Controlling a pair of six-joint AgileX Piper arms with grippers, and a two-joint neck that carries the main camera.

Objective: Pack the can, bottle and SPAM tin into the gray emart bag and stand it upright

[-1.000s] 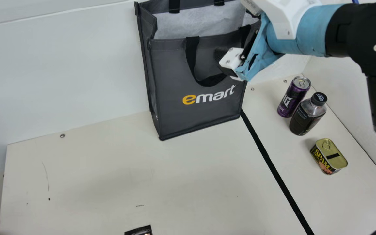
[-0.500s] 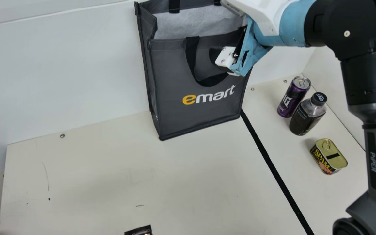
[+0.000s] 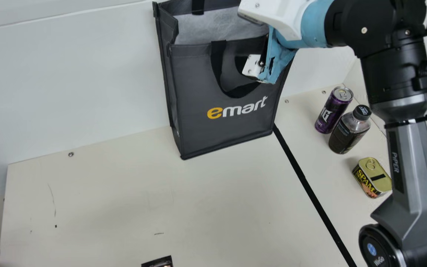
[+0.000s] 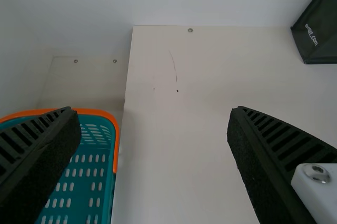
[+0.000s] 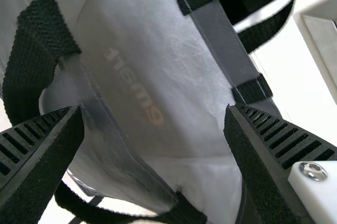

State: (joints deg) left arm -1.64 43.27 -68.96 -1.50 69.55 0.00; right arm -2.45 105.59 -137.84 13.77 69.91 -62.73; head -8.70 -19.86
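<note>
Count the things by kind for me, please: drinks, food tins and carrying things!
Drinks: 2 (purple can, dark bottle)
Food tins: 1 (gold tin)
Carrying things: 2 (gray bag, teal basket)
Total: 5
Not counted: a dark thing at the main view's bottom edge; I can't tell its kind.

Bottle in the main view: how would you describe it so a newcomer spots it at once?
Find the gray emart bag by the back wall, then look right, across the black line on the table. Three items stand there, and the bottle is the middle one, between the purple can and the SPAM tin. Only it has a black cap.
</note>
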